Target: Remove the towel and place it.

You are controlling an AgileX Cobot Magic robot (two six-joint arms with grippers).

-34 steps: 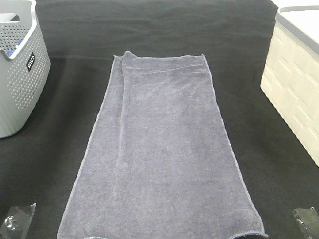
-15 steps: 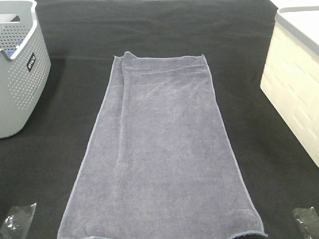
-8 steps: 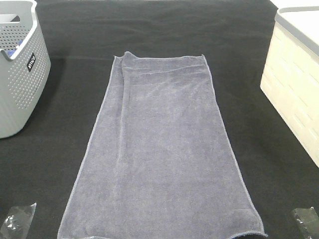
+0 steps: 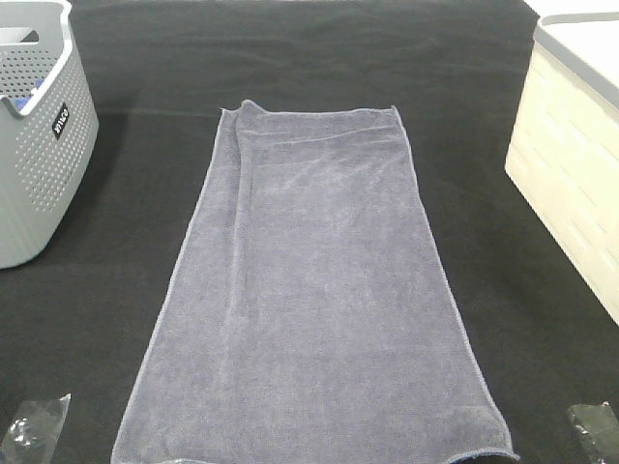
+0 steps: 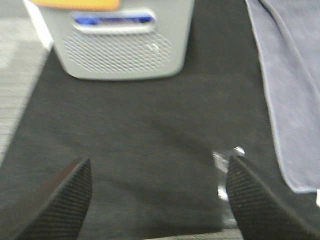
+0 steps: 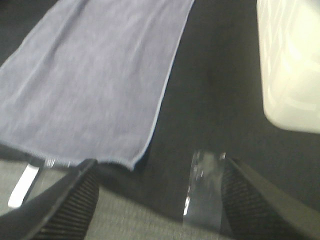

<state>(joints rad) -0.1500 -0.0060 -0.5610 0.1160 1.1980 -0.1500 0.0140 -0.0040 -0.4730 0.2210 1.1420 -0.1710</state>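
The greyish-lavender towel lies spread flat and lengthwise down the middle of the black table cloth, its near end at the table's front edge. The left wrist view shows its left hem, and the right wrist view its near right corner. My left gripper hovers open over bare cloth left of the towel, nothing between its fingers. My right gripper hangs open over the front edge just right of the towel's corner, also holding nothing. Neither gripper touches the towel.
A grey perforated basket stands at the left edge, also in the left wrist view as the basket. A cream lidded bin stands at the right. Strips of clear tape lie at both front corners.
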